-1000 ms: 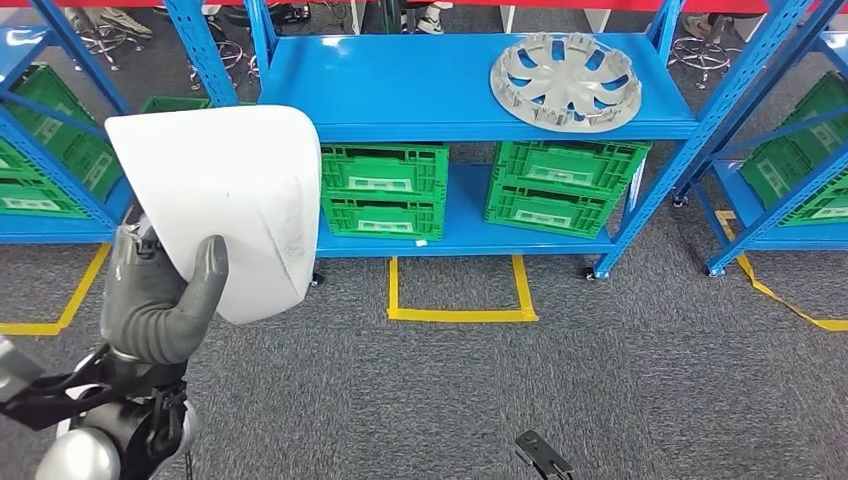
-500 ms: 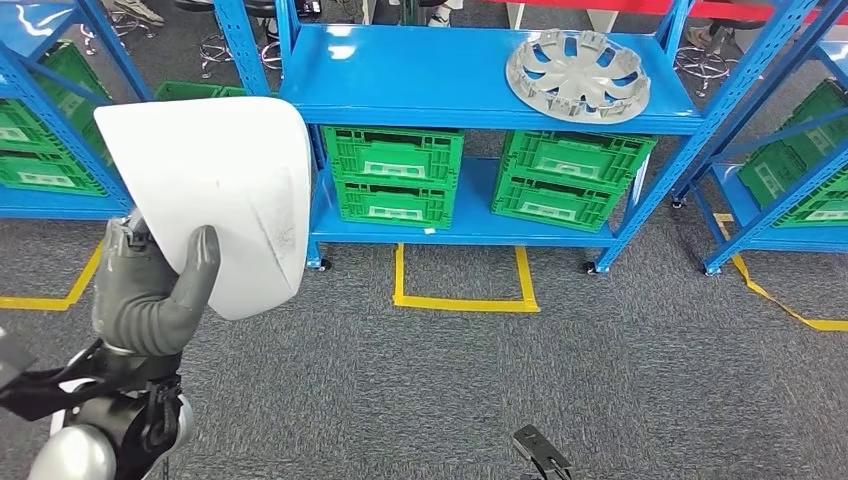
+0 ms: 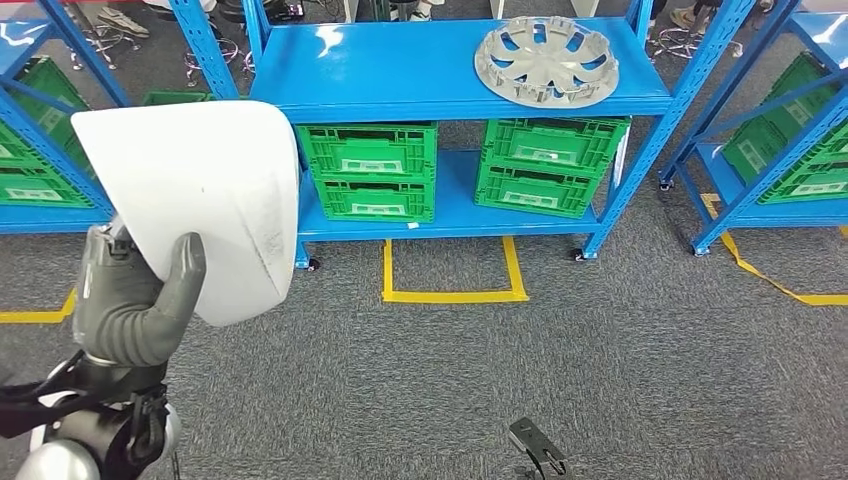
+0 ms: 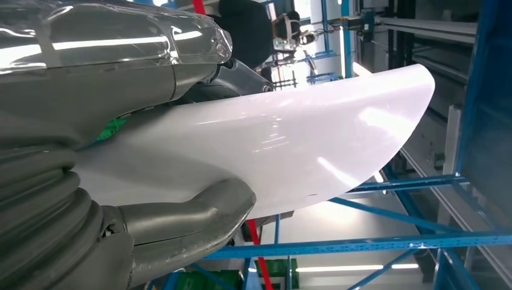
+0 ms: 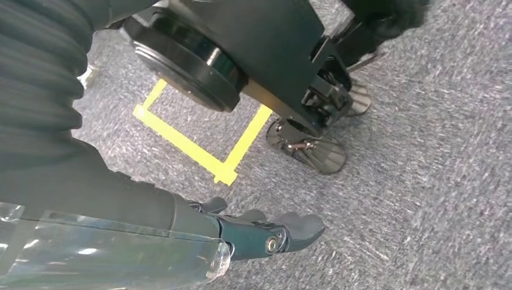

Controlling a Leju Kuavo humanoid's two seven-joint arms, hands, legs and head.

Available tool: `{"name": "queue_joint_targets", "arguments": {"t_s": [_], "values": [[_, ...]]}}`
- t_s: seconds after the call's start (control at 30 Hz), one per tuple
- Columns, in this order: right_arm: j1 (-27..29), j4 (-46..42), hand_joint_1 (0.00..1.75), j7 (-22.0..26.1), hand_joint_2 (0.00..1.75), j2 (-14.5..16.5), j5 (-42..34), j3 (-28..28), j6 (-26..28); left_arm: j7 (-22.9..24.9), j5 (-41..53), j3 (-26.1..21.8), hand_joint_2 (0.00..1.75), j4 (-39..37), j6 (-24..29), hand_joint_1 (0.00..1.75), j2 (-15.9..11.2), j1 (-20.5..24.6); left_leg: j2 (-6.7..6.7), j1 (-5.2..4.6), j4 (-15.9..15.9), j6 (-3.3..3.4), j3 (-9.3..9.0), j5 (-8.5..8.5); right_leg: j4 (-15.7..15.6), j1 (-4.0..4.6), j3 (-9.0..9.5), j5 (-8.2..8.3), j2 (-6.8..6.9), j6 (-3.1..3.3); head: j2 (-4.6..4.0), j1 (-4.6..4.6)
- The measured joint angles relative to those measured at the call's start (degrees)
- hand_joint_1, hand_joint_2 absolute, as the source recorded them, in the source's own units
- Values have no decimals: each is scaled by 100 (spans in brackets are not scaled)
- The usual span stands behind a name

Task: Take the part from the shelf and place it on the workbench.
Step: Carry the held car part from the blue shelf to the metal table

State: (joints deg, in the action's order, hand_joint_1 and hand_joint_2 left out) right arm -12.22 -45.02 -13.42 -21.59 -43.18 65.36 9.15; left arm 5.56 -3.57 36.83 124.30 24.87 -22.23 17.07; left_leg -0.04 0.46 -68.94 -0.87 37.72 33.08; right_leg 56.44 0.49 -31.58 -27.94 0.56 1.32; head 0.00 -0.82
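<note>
Blue shelving (image 3: pixel 450 75) is standing on grey carpet (image 3: pixel 600 370), carrying a silver wheel cover (image 3: pixel 546 62) above green crates (image 3: pixel 368 170). Left hand (image 3: pixel 130 300) is gripping the white curved panel (image 3: pixel 200 200), raised before the shelves. Right hand (image 5: pixel 265 232) is hanging empty near the carpet, fingers (image 5: pixel 296 228) loosely extended.

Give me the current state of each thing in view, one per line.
White part: lifted off the shelf, held up by the left robot hand.
Left robot hand: gripping the white part's lower edge, thumb across its face.
Right robot hand: hanging above the carpet, holding nothing, fingers fairly straight.
Wheel cover: lying flat on the top shelf.
Green crates: stacked on the lower shelf.
</note>
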Motion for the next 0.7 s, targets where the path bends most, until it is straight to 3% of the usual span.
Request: {"name": "queue_joint_targets", "arguments": {"t_s": [0.07,0.1,0.2,0.27,0.3,0.37,0.4,0.43,0.47,0.5,0.57,0.63,0.7], "values": [[-7,10,0,16,175,23,26,-4,-9,4,6,-1,175,7,3,175,-13,0,9,-12,703,66,-355,-307,61,26,-20,-29,-5,-11,0,30],[-10,15,0,21,175,33,46,-5,-18,7,7,-1,175,12,3,175,-18,0,13,-20,918,91,-455,-360,86,37,-43,-36,-7,-28,0,39],[-18,31,0,24,175,49,107,-4,-37,12,11,-1,175,33,14,175,-26,-6,5,-22,1058,143,-479,-366,113,44,-97,-34,11,-93,0,37],[-26,35,0,24,175,57,127,-4,-40,13,14,-1,175,41,25,175,-27,-8,-9,4,1091,187,-477,-403,243,27,-145,-160,4,-161,0,17],[-30,39,0,24,175,58,137,-4,-42,13,14,-1,175,45,27,175,-28,-9,-13,20,1105,205,-477,-418,470,9,-233,-318,-7,-204,0,-4],[-32,52,0,24,175,62,160,-4,-54,14,14,-1,175,50,26,175,-29,-14,-28,23,1104,220,-466,-431,1218,-39,-532,-713,-17,-281,0,-48],[-30,59,0,23,175,66,170,-3,-62,14,14,-1,175,51,26,175,-30,-20,-44,24,1103,220,-463,-433,1561,-61,-674,-841,-17,-305,0,-63],[-28,64,0,23,175,72,175,-2,-71,13,15,-1,175,51,26,175,-30,-26,-65,25,1102,217,-463,-436,1732,-78,-742,-858,-18,-319,0,-72],[-27,68,0,22,175,77,180,-2,-79,12,15,-1,175,51,27,175,-30,-33,-94,27,1102,212,-464,-440,1664,-92,-705,-750,-23,-324,0,-81],[-28,72,0,21,175,80,189,-2,-86,10,15,-1,175,52,27,175,-30,-36,-131,30,1101,202,-468,-443,1377,-103,-569,-552,-47,-320,0,-87],[-28,78,0,19,175,80,215,-4,-94,2,15,-1,175,60,27,175,-30,-33,-218,40,1099,164,-457,-455,565,-123,-194,-172,-262,-287,0,-91],[-18,87,0,13,175,77,235,-5,-97,-5,16,-1,175,67,27,175,-30,-27,-326,61,1096,86,-402,-490,123,-121,3,-74,-434,-241,0,-97],[-13,102,0,7,175,75,238,-5,-98,-9,16,-1,175,68,27,175,-32,-29,-443,87,1113,-6,-348,-540,64,-101,20,-89,-356,-188,0,-108]]}}
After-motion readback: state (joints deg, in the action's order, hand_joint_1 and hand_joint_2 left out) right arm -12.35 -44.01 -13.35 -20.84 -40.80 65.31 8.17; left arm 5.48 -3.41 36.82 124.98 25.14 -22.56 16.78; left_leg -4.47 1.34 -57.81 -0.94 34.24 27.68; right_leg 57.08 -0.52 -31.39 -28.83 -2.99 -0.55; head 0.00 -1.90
